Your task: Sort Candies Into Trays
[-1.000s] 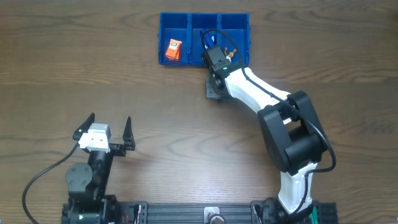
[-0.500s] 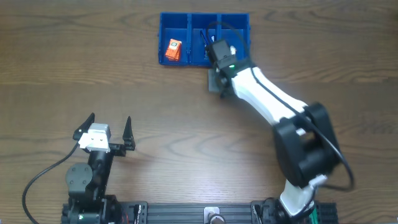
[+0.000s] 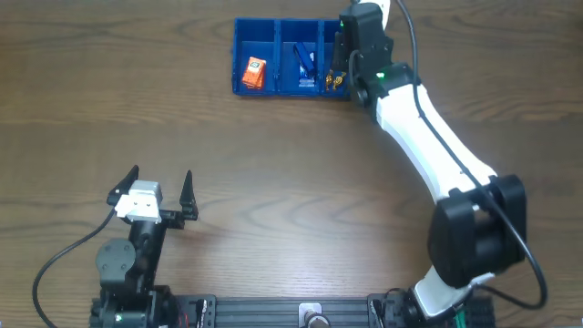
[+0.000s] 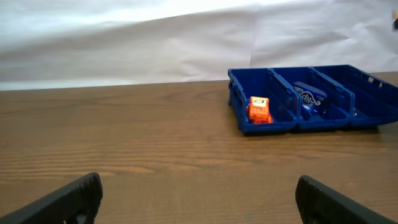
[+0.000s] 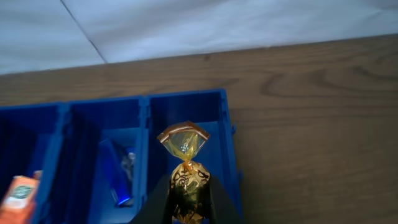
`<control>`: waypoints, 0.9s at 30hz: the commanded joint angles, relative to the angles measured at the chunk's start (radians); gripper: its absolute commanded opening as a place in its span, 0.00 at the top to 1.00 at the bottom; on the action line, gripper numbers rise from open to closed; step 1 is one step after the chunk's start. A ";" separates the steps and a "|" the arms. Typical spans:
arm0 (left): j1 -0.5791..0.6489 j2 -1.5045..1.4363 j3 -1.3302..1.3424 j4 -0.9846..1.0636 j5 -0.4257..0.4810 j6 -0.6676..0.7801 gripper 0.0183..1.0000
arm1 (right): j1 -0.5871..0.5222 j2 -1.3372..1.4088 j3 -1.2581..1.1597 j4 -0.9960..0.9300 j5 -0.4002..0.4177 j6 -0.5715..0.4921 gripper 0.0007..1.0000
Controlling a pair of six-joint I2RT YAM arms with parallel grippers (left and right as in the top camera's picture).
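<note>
Gripping a gold foil-wrapped candy (image 5: 185, 163), the right gripper (image 5: 189, 196) has its fingers closed on the wrapper's lower half. Just beyond the fingertips lies the end bin of the blue plastic three-bin tray (image 5: 186, 97). An orange wrapped candy (image 3: 255, 73) and a blue wrapped candy (image 3: 305, 62) occupy the other bins. Judged step: placement. Next move calls for lowering over that bin, then releasing. Left gripper (image 3: 161, 179) stands wide open, holding nothing.

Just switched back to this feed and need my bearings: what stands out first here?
The right gripper is shut on a gold candy, held at the right-end compartment of the blue tray. An orange candy lies in the left compartment, a blue candy in the middle one. The left gripper sits open near its base.
</note>
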 commanded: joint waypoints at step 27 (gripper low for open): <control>0.004 -0.006 -0.019 -0.034 0.025 0.003 0.00 | -0.006 -0.078 0.006 -0.099 0.021 -0.080 0.00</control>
